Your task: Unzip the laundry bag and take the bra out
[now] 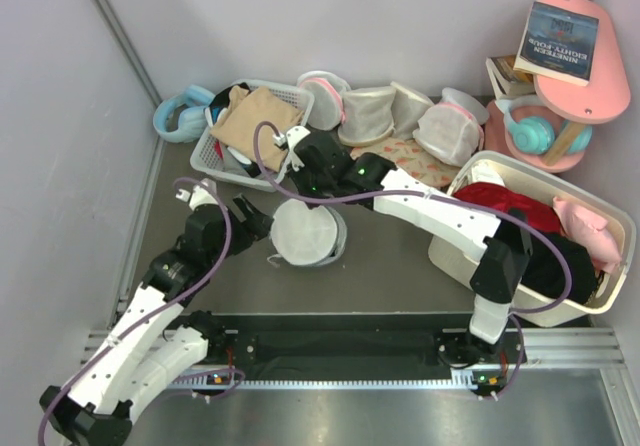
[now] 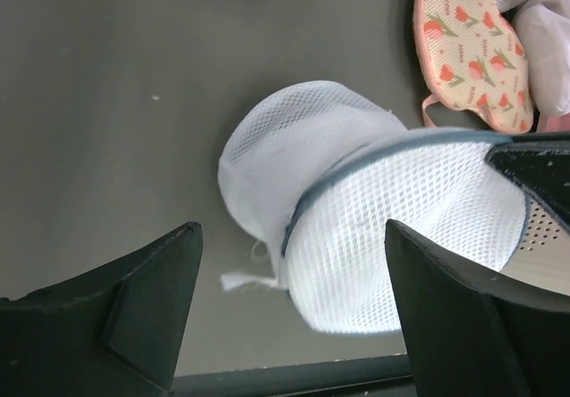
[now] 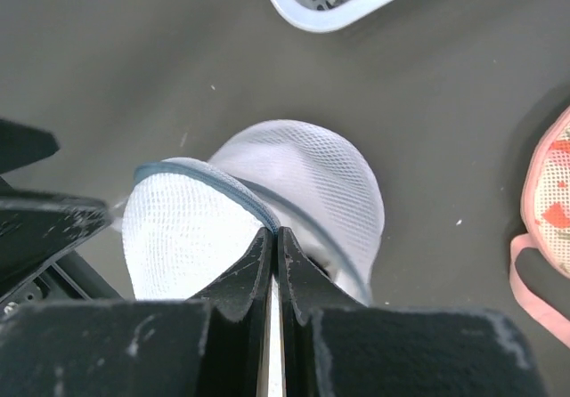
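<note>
Laundry bag mid-table, one gripper on each side.
The left gripper stands with jaws wide apart, just left of the bag. The right gripper has its jaws pressed together at the grey zipper rim; whether they pinch anything is unclear. Bare table lies in front and to the left, with the slatted basket behind.

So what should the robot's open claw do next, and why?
Probably close the left claw on the near side of the laundry bag. It stands open facing the bag, holding nothing, while the right claw is pinched shut at the zipper rim; steadying the bag should help unzipping.
</note>
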Controlling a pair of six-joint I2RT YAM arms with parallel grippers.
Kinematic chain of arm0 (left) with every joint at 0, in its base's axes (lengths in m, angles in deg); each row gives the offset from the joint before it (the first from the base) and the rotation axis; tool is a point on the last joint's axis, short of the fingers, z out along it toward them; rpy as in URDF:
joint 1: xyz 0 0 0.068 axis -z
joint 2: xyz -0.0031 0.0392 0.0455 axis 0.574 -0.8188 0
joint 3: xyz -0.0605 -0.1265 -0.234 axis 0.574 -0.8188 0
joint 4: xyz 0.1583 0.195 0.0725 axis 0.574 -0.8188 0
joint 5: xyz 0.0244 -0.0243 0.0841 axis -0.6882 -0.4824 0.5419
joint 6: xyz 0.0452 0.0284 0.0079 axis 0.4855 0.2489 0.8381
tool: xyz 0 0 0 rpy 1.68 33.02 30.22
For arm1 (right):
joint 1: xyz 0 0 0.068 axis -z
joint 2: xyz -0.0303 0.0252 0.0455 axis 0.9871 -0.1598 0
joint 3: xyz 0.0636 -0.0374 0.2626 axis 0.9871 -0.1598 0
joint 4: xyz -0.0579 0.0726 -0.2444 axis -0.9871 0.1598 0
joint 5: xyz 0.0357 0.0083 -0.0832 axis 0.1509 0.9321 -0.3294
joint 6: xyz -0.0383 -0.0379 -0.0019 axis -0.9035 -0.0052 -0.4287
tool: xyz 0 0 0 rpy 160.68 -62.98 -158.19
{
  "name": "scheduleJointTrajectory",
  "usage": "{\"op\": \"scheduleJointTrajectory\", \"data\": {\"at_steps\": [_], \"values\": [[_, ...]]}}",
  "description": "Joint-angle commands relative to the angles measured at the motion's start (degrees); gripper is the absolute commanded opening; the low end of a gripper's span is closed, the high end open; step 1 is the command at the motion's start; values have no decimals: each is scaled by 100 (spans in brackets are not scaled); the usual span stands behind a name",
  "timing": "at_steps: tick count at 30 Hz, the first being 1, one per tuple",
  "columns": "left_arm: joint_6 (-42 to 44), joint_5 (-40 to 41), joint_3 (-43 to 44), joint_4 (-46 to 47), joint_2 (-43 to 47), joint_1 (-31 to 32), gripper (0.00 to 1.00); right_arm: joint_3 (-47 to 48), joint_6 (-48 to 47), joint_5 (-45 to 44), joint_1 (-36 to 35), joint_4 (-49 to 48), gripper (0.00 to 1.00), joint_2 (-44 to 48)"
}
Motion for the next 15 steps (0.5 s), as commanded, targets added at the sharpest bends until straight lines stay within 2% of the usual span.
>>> {"op": "scheduleJointTrajectory", "data": {"at_steps": [1,4,5,7,11,15], "values": [[-131,347,385,-834,235,-28,87,555,427,-207,-191,131,0,-148],[-148,470,534,-1125,182,-37,87,696,577,-154,-314,140,2,-183],[-183,514,613,-1187,147,-28,87,739,673,-137,-332,166,6,-183],[-236,672,692,-1327,173,-37,88,775,735,-40,-402,193,8,-227],[-236,726,763,-1231,235,-37,89,871,797,-22,-551,360,11,-323],[-262,699,763,-1275,252,-37,89,959,920,354,-648,334,15,-376]]}}
